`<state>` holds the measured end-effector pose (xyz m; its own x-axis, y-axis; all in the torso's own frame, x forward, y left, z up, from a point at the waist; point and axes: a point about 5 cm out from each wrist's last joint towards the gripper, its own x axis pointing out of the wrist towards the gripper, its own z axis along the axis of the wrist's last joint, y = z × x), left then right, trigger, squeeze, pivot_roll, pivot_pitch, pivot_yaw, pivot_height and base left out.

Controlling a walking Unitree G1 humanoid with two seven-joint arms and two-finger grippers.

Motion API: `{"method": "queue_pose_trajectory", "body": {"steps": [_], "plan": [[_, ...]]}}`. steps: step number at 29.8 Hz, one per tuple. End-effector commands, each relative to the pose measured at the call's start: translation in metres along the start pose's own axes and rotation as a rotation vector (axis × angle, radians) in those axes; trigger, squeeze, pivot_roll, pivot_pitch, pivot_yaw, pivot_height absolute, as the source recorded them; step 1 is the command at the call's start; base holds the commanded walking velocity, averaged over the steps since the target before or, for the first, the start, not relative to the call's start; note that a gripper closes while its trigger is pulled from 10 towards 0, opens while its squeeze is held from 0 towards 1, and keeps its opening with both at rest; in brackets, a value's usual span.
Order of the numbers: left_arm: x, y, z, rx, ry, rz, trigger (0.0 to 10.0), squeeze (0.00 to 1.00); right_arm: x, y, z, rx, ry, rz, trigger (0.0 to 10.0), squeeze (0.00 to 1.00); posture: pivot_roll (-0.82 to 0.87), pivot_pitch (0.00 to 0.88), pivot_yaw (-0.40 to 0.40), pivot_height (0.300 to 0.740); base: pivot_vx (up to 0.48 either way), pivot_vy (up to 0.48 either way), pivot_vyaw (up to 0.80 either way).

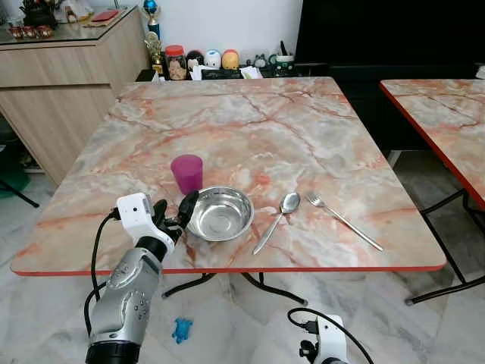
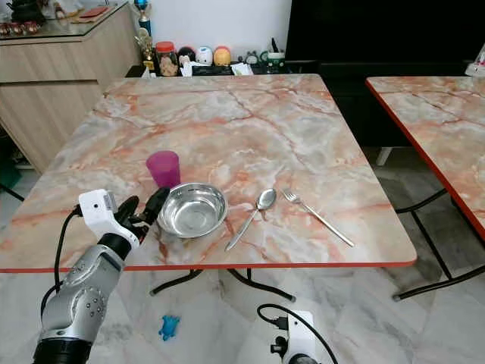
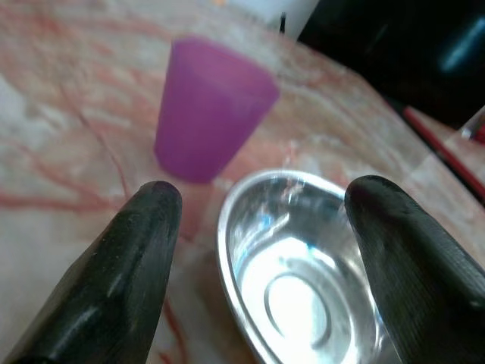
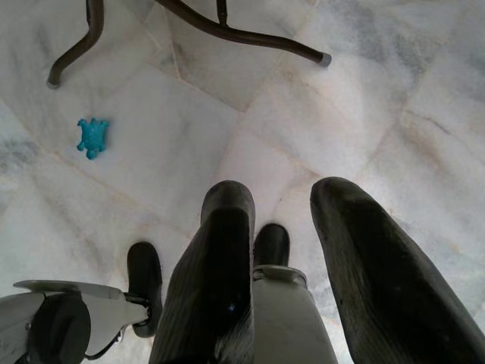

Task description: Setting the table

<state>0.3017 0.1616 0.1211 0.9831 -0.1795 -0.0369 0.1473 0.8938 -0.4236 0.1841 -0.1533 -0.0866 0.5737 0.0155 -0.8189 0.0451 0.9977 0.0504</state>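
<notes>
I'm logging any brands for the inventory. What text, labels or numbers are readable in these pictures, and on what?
None can be read.
Jar with the red lid on the far shelf: its label is too small and blurred to read.
Purple cup, steel bowl, spoon, fork: no markings visible.

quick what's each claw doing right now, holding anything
Left claw: open, at the steel bowl's rim, holding nothing.
Right claw: open, empty, hanging over the floor.
</notes>
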Motion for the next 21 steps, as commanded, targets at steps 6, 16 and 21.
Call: {"method": "queue_pose_trajectory", "body": {"steps": [6, 16, 21], "plan": [[0.0029, -0.0044, 0.0008, 0.124, 0.048, -0.004, 10.0, 0.0, 0.0004, 0.0009, 0.0019, 0.007, -0.005, -0.006, 10.0, 0.0, 0.1, 0.0, 0.006, 0.74, 0.0, 0.0, 0.0], [0.0039, 0.0, -0.0022, 0.193, 0.07, 0.034, 10.0, 0.0, 0.0004, 0.0015, 0.0017, 0.006, -0.004, -0.003, 10.0, 0.0, 0.11, 0.0, 0.006, 0.74, 0.0, 0.0, 0.0], [0.0065, 0.0, -0.0035, 0.215, 0.075, 0.04, 10.0, 0.0, 0.0004, 0.0015, 0.0018, 0.006, -0.004, -0.003, 10.0, 0.0, 0.1, 0.0, 0.006, 0.74, 0.0, 0.0, 0.0]]}}
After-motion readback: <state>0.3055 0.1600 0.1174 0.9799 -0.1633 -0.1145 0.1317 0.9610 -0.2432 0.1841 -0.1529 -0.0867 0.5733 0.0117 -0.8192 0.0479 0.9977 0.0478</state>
